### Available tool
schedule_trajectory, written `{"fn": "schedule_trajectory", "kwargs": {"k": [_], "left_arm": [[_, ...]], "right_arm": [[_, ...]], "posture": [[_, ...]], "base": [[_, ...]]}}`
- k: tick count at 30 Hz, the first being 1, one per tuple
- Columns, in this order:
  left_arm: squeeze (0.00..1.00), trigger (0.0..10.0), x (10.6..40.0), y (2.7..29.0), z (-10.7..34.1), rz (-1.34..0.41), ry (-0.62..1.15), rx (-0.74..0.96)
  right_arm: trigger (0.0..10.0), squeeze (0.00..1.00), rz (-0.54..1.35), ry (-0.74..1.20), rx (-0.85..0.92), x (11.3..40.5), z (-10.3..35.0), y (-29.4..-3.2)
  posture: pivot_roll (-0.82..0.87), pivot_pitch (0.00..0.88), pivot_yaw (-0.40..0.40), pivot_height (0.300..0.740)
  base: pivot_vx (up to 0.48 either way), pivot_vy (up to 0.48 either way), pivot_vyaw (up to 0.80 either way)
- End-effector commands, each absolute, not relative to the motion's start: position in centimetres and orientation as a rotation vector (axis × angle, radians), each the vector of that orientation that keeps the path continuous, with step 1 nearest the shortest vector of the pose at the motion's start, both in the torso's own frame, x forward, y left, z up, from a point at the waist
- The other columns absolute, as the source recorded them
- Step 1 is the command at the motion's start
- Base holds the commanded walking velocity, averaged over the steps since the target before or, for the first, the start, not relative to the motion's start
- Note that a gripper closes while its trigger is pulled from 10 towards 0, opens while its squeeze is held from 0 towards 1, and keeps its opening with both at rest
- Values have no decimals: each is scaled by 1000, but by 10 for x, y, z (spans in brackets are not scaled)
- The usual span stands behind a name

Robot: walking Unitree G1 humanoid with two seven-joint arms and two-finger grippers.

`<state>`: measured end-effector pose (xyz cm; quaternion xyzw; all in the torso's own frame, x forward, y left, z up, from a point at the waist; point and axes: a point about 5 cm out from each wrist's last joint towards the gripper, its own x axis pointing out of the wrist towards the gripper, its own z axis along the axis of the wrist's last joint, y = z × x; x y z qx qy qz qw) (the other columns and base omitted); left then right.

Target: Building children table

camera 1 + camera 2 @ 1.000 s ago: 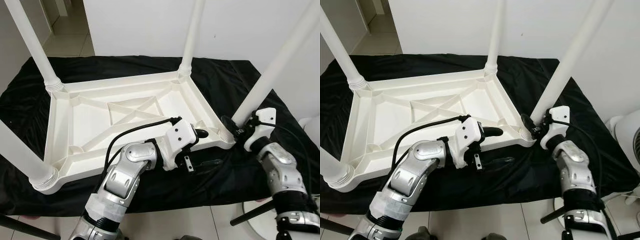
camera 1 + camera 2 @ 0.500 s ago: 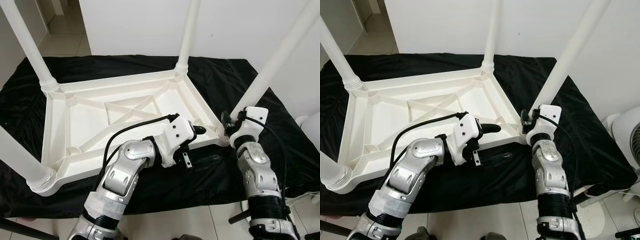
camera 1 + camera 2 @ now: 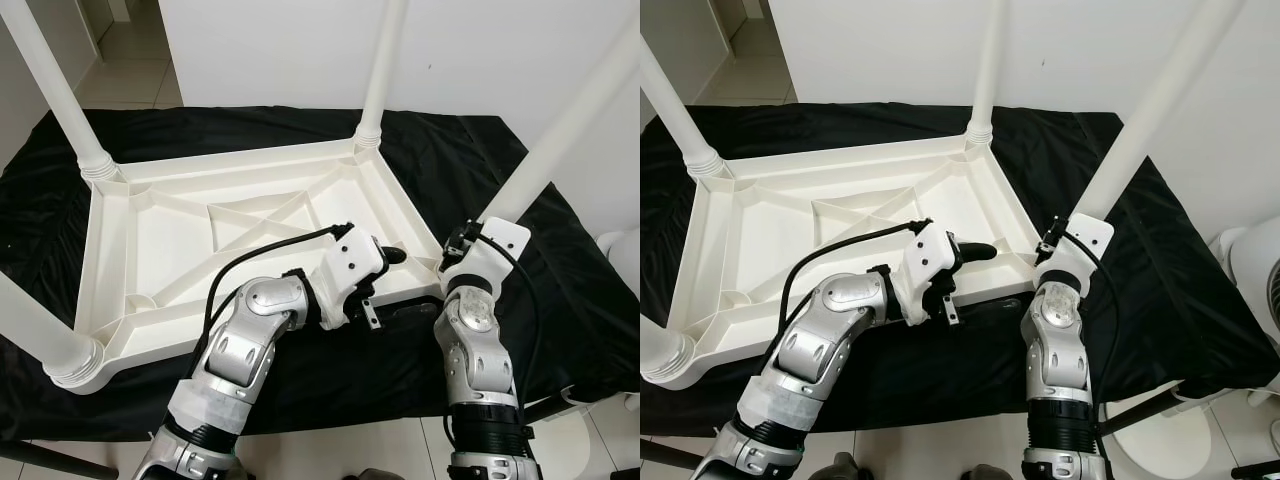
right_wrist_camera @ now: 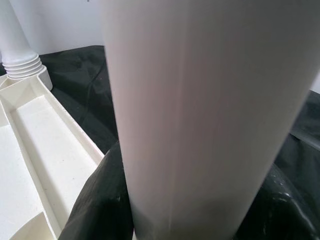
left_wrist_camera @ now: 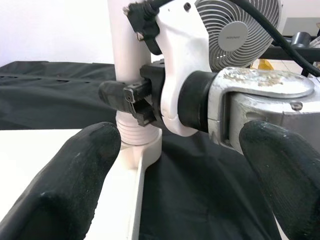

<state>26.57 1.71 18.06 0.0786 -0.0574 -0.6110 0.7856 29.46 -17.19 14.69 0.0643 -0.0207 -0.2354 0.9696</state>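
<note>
right gripper clenched on near-right leg base, right of frame centre. left gripper fingers spread, straddling upturned white table near rim, centre frame, on black cloth. left wrist view: fingers apart, leg beyond.

Here's the left arm, a run of brushed silver segments with a round joint cap, white tape wrapped low on the forearm, a white wrist housing with small dark screw holes, and a black cable arching over it in the middle of the frame. The right arm at lower right matches: silver links, a black ribbed collar, a white wrist shell and a thin black cable looping down. From the left wrist, fat black textured fingertips loom, and the silver casing opposite looks scuffed.
</note>
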Motion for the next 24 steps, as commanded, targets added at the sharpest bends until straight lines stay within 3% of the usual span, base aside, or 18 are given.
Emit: {"fn": "schedule_trajectory", "kwargs": {"k": [1,2,3,15,16,24], "left_arm": [[0,10000,274,18,183,-1164,-143,168],[0,10000,274,18,183,-1164,-143,168],[0,10000,275,18,183,-1162,-143,171],[0,10000,274,19,182,-1160,-144,181],[0,10000,273,19,181,-1162,-144,182],[0,10000,274,17,182,-1168,-147,183]], "right_arm": [[10000,0,-493,17,140,290,135,-172],[10000,0,-493,17,140,290,135,-172],[10000,1000,-479,-8,129,289,139,-174],[10000,1000,-286,-87,112,280,147,-185],[10000,0,-232,-83,91,278,146,-189],[10000,0,-31,-84,25,276,149,-206]], "posture": [[-19,0,-35,740],[-19,0,-35,740],[-20,0,-37,740],[-18,0,-40,740],[-19,0,-40,740],[-28,0,-30,740]], "base": [[0,0,0],[0,0,0],[0,0,0],[0,0,0],[0,0,0],[0,0,0]]}}
